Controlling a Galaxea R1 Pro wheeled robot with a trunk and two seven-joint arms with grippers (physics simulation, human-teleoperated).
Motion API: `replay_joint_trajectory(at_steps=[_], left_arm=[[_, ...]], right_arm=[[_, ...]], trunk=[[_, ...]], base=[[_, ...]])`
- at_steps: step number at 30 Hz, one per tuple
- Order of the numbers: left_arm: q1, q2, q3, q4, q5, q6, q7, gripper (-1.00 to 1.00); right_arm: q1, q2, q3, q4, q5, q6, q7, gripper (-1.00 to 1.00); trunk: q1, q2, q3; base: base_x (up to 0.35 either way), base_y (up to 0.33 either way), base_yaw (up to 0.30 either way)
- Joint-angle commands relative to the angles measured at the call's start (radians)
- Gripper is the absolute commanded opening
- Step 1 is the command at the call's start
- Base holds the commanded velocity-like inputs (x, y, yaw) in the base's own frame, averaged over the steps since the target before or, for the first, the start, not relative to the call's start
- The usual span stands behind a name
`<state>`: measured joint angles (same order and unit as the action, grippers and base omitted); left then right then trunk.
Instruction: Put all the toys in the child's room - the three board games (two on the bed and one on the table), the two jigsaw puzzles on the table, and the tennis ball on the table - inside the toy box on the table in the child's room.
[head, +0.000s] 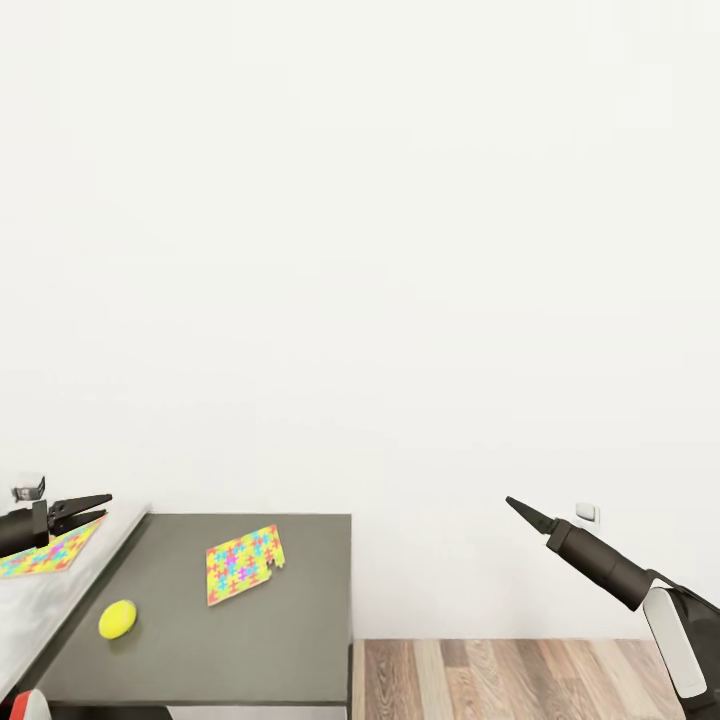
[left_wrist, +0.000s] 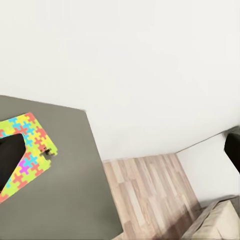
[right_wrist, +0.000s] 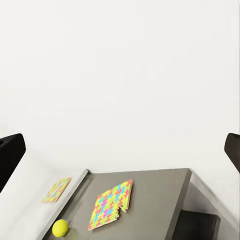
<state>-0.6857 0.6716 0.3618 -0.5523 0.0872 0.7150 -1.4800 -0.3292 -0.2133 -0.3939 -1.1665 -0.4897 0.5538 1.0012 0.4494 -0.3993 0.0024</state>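
One jigsaw puzzle (head: 243, 562) (right_wrist: 111, 205) (left_wrist: 30, 150) lies flat on the lower dark-grey section of the table (head: 250, 650). The other jigsaw puzzle (head: 45, 551) (right_wrist: 56, 190) lies on the light-grey top (head: 40, 610). My left gripper (head: 88, 511) hovers open in the air well short of it, holding nothing. The tennis ball (head: 117, 619) (right_wrist: 60, 228) rests on the dark section near the step between the two tops. My right gripper (head: 520, 510) hangs open in the air to the right of the table, with its fingers (right_wrist: 10, 157) spread wide. The toy box and board games are out of view.
A plain white wall (head: 360, 250) stands right behind the table. Wood-plank floor (head: 520, 680) lies to the right of the dark section's edge. My small wrist camera (head: 586, 512) sits near the right gripper. In the left wrist view a beige piece of furniture (left_wrist: 220, 222) stands on the floor.
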Motion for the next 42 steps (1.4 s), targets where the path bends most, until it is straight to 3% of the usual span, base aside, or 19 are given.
replay_joint_trajectory(at_steps=[1,42], left_arm=[[0.0,0.0,0.001,0.0,0.0,0.011,-0.004,1.0],[0.0,0.0,0.001,0.0,0.0,0.011,-0.005,1.0]], right_arm=[[-0.001,0.0,0.0,0.001,-0.006,0.007,0.001,1.0],[-0.001,0.0,0.0,0.001,-0.004,0.006,0.0,1.0]], trunk=[[0.001,-0.001,0.0],[0.001,-0.001,0.0]], base=[[0.093,0.027,-0.165],[0.078,-0.02,-0.013]])
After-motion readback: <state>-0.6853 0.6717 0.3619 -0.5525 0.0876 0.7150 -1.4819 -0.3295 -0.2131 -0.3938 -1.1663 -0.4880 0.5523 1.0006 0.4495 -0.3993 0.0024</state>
